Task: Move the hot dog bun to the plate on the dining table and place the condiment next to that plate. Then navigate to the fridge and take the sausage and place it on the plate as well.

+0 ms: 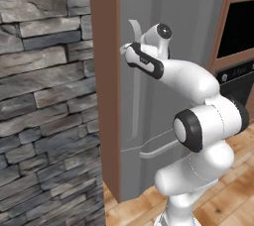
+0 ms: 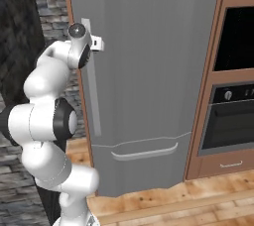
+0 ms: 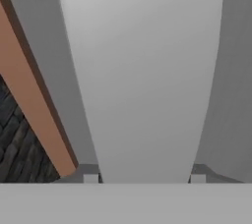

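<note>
Two small finger tips (image 3: 90,178) stand one on each side of the fridge's long handle (image 3: 140,80), which runs straight away from the hand camera as a broad pale bar. The gripper (image 2: 98,43) sits at the upper end of that handle, near the left edge of the fridge (image 2: 149,61) door, with the handle's long axis upright and the jaws straddling it crosswise. The tips look close against the bar's sides, but I cannot tell whether they already clamp it or only bracket it. In my judgement the coming move is a pull that swings the door outward, so the grip must hold across the handle.

The door is shut, so the sausage, shelves and drawer are hidden behind it. The gripper's own tips are hard to make out in the base views, masked by the wrist. An oven (image 2: 233,116) stands to the fridge's right, and a stone wall (image 1: 44,96) to its left.
</note>
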Available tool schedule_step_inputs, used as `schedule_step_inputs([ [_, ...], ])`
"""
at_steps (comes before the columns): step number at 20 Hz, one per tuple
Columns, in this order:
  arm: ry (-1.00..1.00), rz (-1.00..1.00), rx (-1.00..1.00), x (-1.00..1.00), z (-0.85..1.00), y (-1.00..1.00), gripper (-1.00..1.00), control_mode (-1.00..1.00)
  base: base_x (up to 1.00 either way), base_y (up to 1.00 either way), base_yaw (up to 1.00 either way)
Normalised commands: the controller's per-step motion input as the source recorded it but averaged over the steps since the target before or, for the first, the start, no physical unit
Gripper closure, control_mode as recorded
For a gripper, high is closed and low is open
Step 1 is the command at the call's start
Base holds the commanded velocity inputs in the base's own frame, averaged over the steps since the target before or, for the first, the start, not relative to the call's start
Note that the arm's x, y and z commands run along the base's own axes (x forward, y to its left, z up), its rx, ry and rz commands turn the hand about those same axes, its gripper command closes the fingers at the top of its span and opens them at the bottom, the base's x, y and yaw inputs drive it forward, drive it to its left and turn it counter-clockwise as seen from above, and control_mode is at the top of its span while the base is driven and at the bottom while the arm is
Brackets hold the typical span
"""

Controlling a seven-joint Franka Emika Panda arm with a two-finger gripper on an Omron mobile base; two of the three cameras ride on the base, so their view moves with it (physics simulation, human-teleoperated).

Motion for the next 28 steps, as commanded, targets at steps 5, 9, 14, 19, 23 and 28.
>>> schedule_step_inputs([
  [5, 0.02, 0.0, 0.0, -0.18, -0.03, -0.15, 1.0, -1.0, 0.0, 0.0, 0.0],
  [9, 0.0, -0.03, 0.01, -0.56, 0.09, -0.6, 1.0, -1.0, 0.0, 0.0, 0.0],
  [14, 0.0, -0.07, 0.09, -0.78, 0.14, -0.88, 1.0, -1.0, 0.0, 0.0, 0.0],
  [19, 0.0, -0.11, 0.12, -0.77, 0.28, -0.98, 1.0, -1.0, 0.0, 0.0, 0.0],
  [23, 0.0, -0.12, 0.15, -0.59, 0.29, -1.0, 1.0, -1.0, 0.0, 0.0, 0.0],
  [28, 0.01, -0.12, 0.14, -0.41, 0.21, -0.91, 1.0, -1.0, 0.0, 0.0, 0.0],
])
